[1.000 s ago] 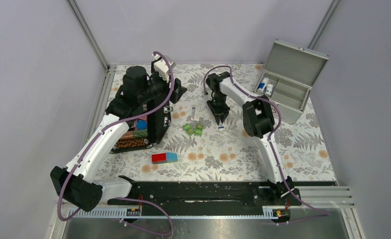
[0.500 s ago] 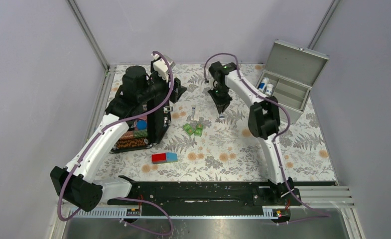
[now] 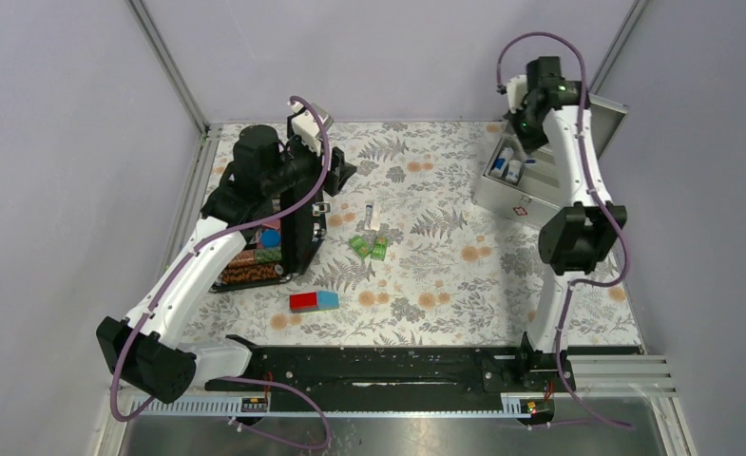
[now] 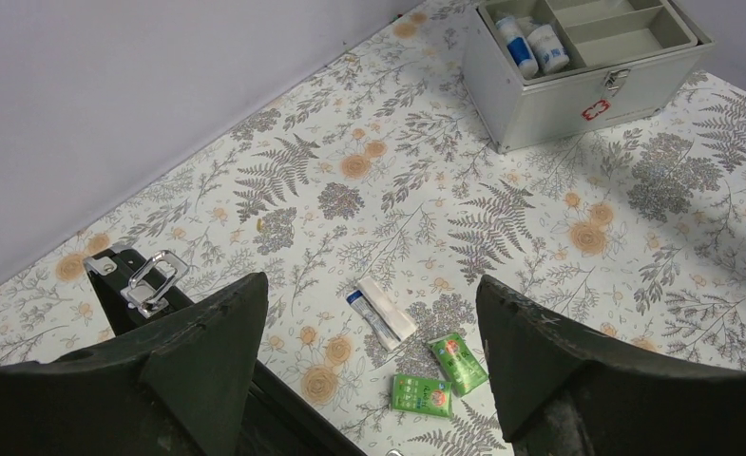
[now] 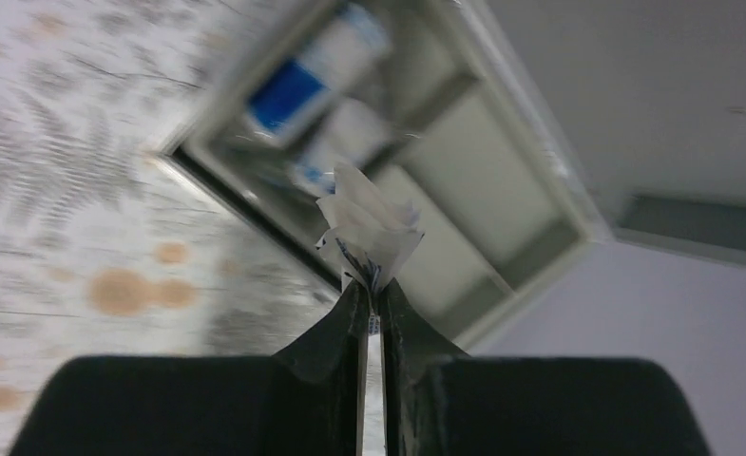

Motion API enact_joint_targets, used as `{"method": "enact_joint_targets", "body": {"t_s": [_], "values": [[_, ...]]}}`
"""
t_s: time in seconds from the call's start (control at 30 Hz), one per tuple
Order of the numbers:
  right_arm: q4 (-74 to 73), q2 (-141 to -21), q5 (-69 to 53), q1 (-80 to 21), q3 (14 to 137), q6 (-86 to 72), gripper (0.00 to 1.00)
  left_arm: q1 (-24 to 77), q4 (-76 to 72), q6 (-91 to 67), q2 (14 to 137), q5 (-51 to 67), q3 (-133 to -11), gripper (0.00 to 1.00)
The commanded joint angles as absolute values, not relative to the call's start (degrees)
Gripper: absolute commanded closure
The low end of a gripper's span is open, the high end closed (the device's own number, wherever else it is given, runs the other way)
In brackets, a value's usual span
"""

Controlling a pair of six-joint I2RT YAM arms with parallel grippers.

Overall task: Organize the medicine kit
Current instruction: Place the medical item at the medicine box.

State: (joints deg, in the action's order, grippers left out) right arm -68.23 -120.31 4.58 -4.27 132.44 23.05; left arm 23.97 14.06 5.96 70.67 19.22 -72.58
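Well left of the medicine kit [image 3: 502, 195] lie one red-and-blue block [image 3: 314, 301], then two green sachets [image 3: 370, 247], one white tube [image 3: 373, 217] and one black case [image 3: 297, 249]. The kit stands open at the bench's [image 3: 426, 275] far right, two bottles [image 3: 507, 166] inside. The left pincer [image 4: 371, 285] gapes wide and empty, likewise well left of the kit. The right pincer [image 5: 371, 285], raised over the kit, pinches one white packet [image 5: 367, 220].

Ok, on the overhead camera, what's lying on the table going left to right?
Black case → green packets → medicine kit. The red-and-blue box shares the case's sideways span, and the white tube shares the packets', so both are left out.
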Motion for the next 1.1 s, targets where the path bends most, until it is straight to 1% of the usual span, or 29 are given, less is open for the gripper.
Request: {"method": "enact_joint_targets", "body": {"t_s": [0.0, 0.13, 0.23, 0.4, 0.5, 0.7, 0.8, 0.87, 0.9, 1.0, 1.07], "values": [[-58.23, -113.89, 10.87, 1.21, 124.22, 42.65, 0.90, 23.39, 11.87, 5.98, 70.39, 19.65, -72.86, 0.20], [-46.66, -111.91, 11.00, 6.20, 116.47, 56.77, 0.89, 23.38, 11.93, 6.06, 70.78, 19.60, -73.21, 0.20], [-40.08, -112.79, 10.48, 8.06, 114.44, 64.56, 0.88, 23.38, 11.94, 6.07, 70.97, 19.57, -73.36, 0.20], [-39.66, -117.20, 7.85, 8.77, 118.65, 71.42, 0.88, 23.33, 12.14, 6.14, 71.03, 19.60, -73.42, 0.20], [-39.66, -118.20, 6.58, 8.83, 118.02, 75.30, 0.88, 23.29, 12.45, 6.52, 70.72, 19.32, -73.45, 0.20], [-39.37, -114.92, 4.90, 9.14, 108.01, 83.02, 0.88, 22.69, 12.65, 6.77, 70.43, 19.25, -73.38, 0.20], [-34.45, -112.93, 5.71, 9.14, 101.53, 83.82, 0.88, 22.50, 12.66, 6.59, 70.47, 19.28, -73.42, 0.20], [-34.03, -112.64, 6.32, 9.14, 99.93, 83.74, 0.87, 22.50, 12.63, 6.47, 70.72, 19.45, -73.62, 0.20], [-34.03, -112.63, 6.39, 9.14, 99.40, 83.77, 0.84, 22.50, 12.63, 6.31, 70.87, 19.50, -73.66, 0.20], [-33.88, -113.24, 7.57, 9.14, 100.03, 81.99, 0.68, 22.50, 12.49, 5.81, 71.31, 19.85, -74.27, 0.20], [-33.94, -114.05, 8.85, 9.14, 101.07, 80.77, 0.60, 22.50, 12.35, 5.63, 71.49, 20.00, -74.44, 0.20]]}}
